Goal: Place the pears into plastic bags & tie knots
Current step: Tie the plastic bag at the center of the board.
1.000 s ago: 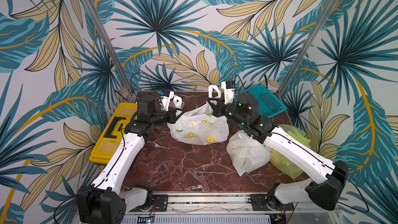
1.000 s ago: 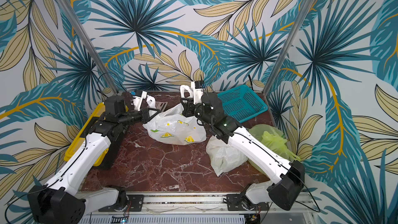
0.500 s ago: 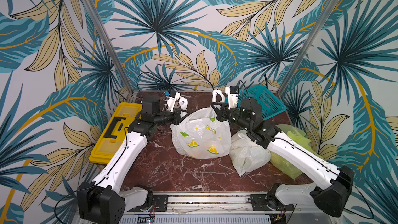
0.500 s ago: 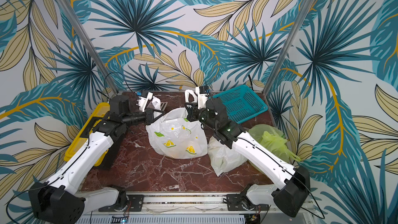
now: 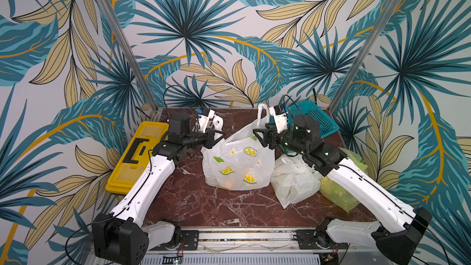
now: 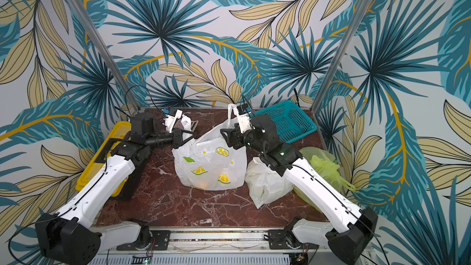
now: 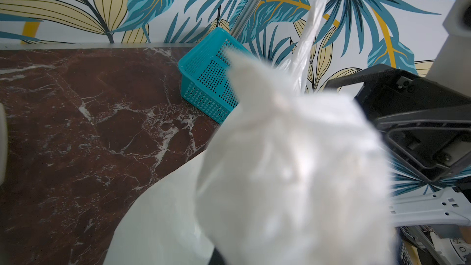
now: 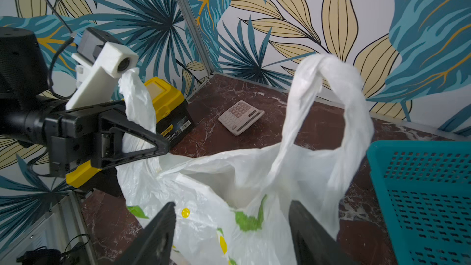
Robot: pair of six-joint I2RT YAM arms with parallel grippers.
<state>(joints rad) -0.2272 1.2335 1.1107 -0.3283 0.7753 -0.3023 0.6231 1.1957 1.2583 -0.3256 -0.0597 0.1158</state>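
A white lemon-print plastic bag (image 5: 237,164) (image 6: 211,164) stands on the table in both top views. Something orange, probably a pear (image 5: 229,184), glows through its bottom. My left gripper (image 5: 222,133) (image 8: 163,146) is shut on the bag's left handle (image 8: 135,98). My right gripper (image 5: 258,137) (image 8: 232,215) is open, one finger on each side of the bag's upper edge. The right handle loop (image 5: 261,115) (image 8: 328,93) stands free above it. In the left wrist view blurred white plastic (image 7: 293,174) hides the jaws.
A second white bag (image 5: 293,182) and a light green bag (image 5: 339,189) lie under the right arm. A teal basket (image 5: 313,118) sits at the back right. A yellow toolbox (image 5: 137,154) is on the left, and a calculator (image 8: 240,117) lies at the back.
My right gripper has opened and let go of the right handle. The bag, stretched between both grippers before, has come down and now stands upright nearer the front.
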